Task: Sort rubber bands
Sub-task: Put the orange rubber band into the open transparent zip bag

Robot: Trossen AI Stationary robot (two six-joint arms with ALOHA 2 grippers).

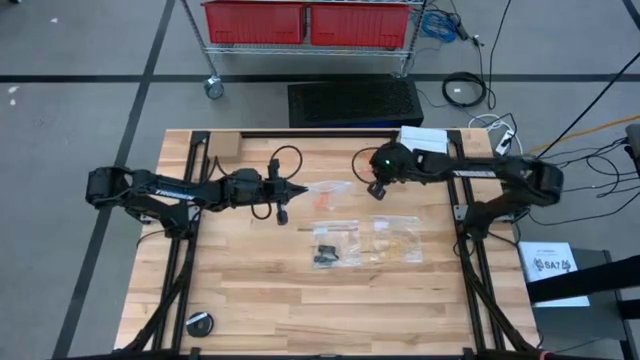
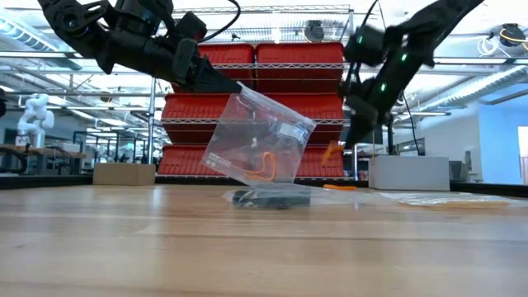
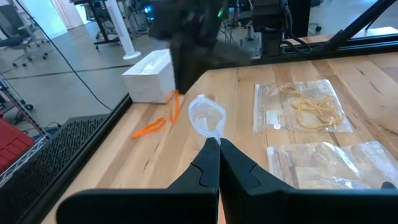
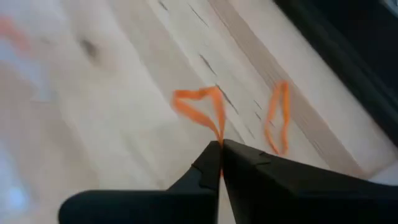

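Your right gripper (image 4: 220, 144) is closed on an orange rubber band (image 4: 200, 110), lifted above the table (image 1: 250, 290) near its upper edge in the overhead frame. A second orange band (image 4: 277, 118) lies beside it on the wood. Your left gripper (image 3: 218, 143) is pinched shut on a clear bag (image 2: 257, 136), holding it up at centre frame. Bagged tan bands (image 3: 316, 107) lie at right, bagged black bands (image 1: 326, 252) at centre.

Pale matt wood-plank table (image 1: 250, 290), glossy clear plastic bag (image 2: 257, 136), thin orange rubber band (image 4: 200, 109).
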